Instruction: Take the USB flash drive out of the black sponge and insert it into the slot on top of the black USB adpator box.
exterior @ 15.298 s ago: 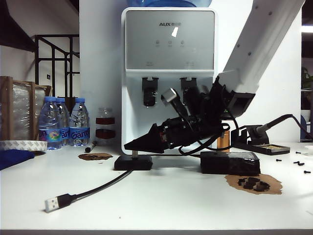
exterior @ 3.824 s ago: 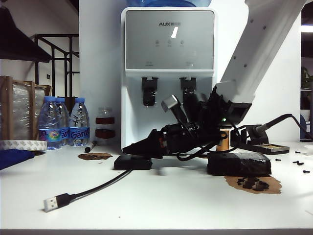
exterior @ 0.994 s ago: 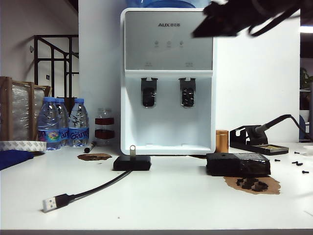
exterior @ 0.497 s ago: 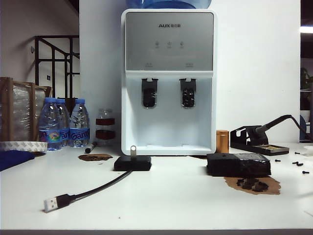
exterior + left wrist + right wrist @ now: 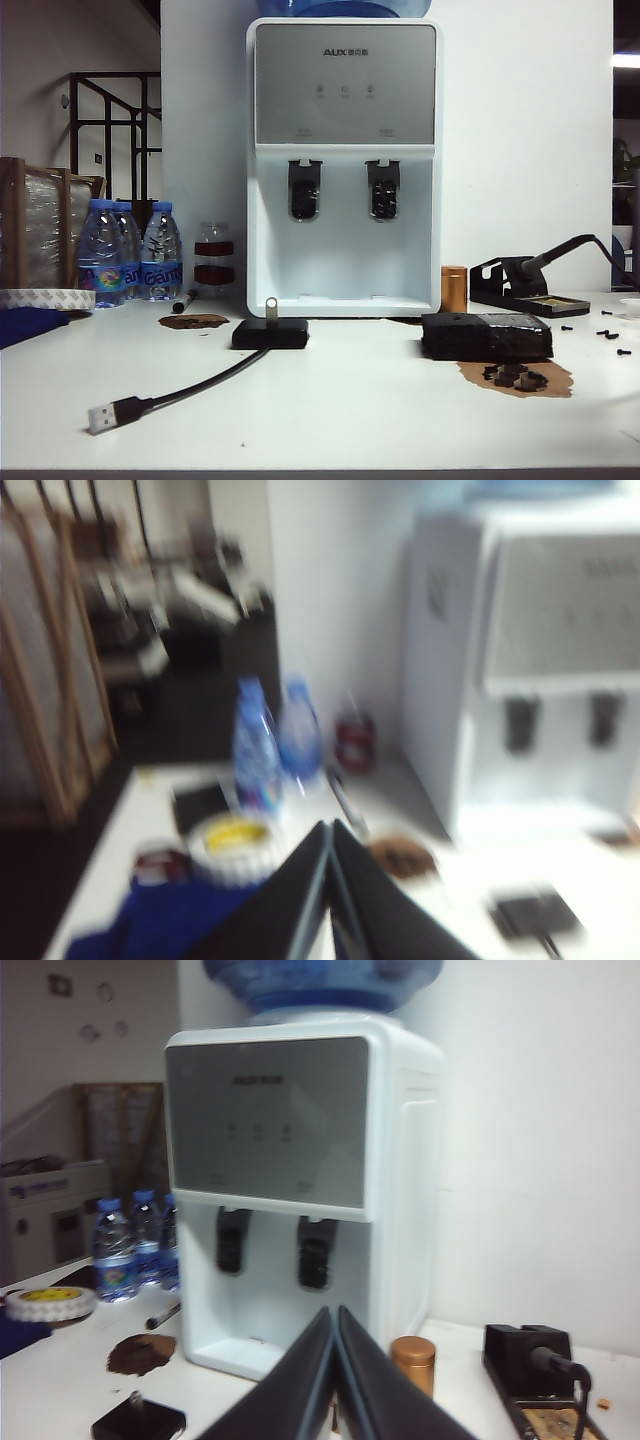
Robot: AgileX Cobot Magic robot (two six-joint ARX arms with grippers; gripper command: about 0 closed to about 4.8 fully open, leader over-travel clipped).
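Note:
The tiny silvery USB flash drive (image 5: 271, 307) stands upright in the top of the black USB adpator box (image 5: 270, 333), left of the table's middle; it also shows as a small stub (image 5: 135, 1399) on the box (image 5: 138, 1422) in the right wrist view. The box's cable ends in a silver plug (image 5: 103, 416). The black sponge (image 5: 487, 336) lies to the right. Neither arm shows in the exterior view. My right gripper (image 5: 333, 1311) is shut, empty, high above the table. My left gripper (image 5: 330, 826) is shut too, in a blurred view, with the box (image 5: 534, 915) far below.
A white water dispenser (image 5: 343, 160) stands behind the box. Water bottles (image 5: 130, 250) and a tape roll (image 5: 45, 296) sit at the left, a copper can (image 5: 454, 288) and a soldering stand (image 5: 528, 285) at the right. Brown patches (image 5: 518, 376) and small screws (image 5: 615, 336) dot the table.
The right arm has lifted out of the exterior view, leaving the flash drive standing in the adaptor box. The sponge sits slightly right of its first position.

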